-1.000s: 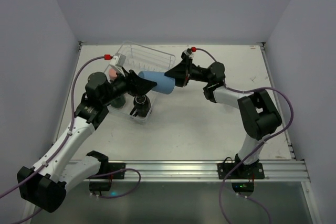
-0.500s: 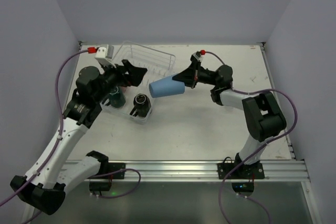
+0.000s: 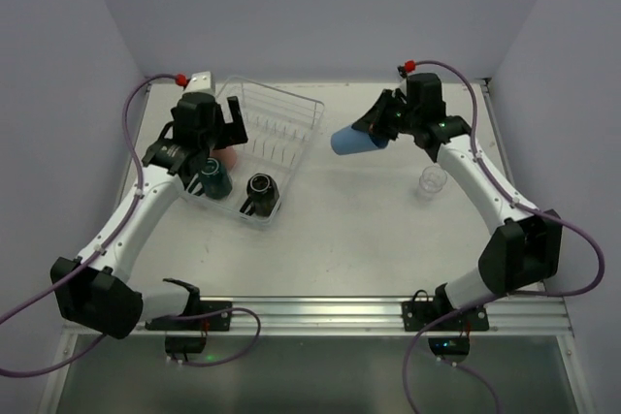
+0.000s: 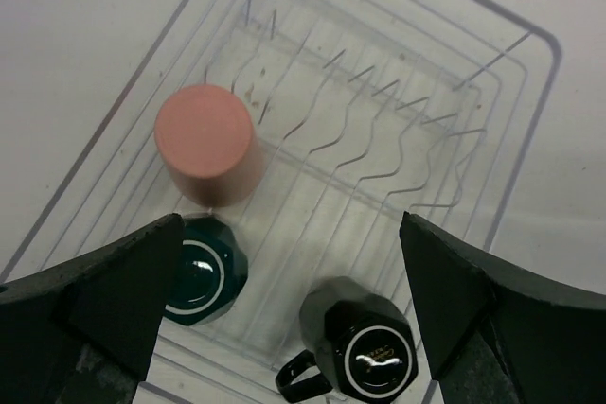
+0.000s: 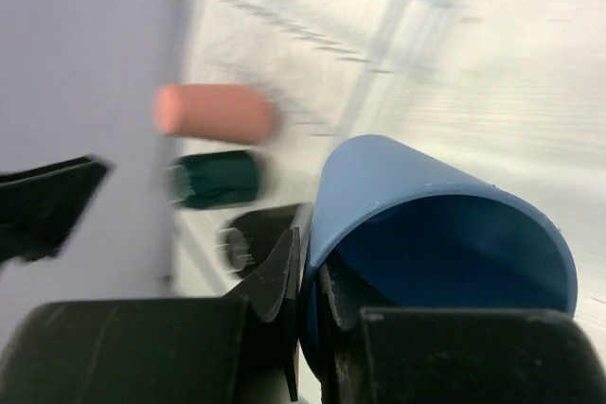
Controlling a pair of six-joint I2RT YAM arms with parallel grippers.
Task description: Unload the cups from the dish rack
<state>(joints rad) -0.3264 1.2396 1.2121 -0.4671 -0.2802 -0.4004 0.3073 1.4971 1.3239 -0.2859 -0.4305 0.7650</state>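
Nearest to us, at the near end of the dish rack (image 3: 312,115), the black mug (image 4: 365,355) and the dark teal mug (image 4: 202,270) stand bottom up, close together. Off to the right, 1 clear glass (image 3: 433,181) stands on the table (image 3: 369,230), well apart from the rack.

Further back, the salmon tumbler (image 4: 204,144) sits bottom up in the rack, just beside the teal mug. The left gripper (image 4: 291,224) hangs over these 3 cups with its fingers spread wide, touching nothing.

Furthest back, the right gripper (image 5: 308,276) pinches the rim of the light-blue tumbler (image 5: 426,234), 1 finger inside the mouth and 1 outside. The tumbler lies on its side in the air, over the table between the rack and the glass.

We judge the step in hand to be setting this tumbler down. To do it well, we would tip it to vertical first, pick a bare spot well clear of the glass, and lower until it rests on the table before parting the fingers; a rim pinch lets a cup swing, so slow wrist motion matters. For the left arm, we would centre the spread fingers on the salmon tumbler and descend straight, avoiding the teal mug and the prongs (image 4: 379,130).
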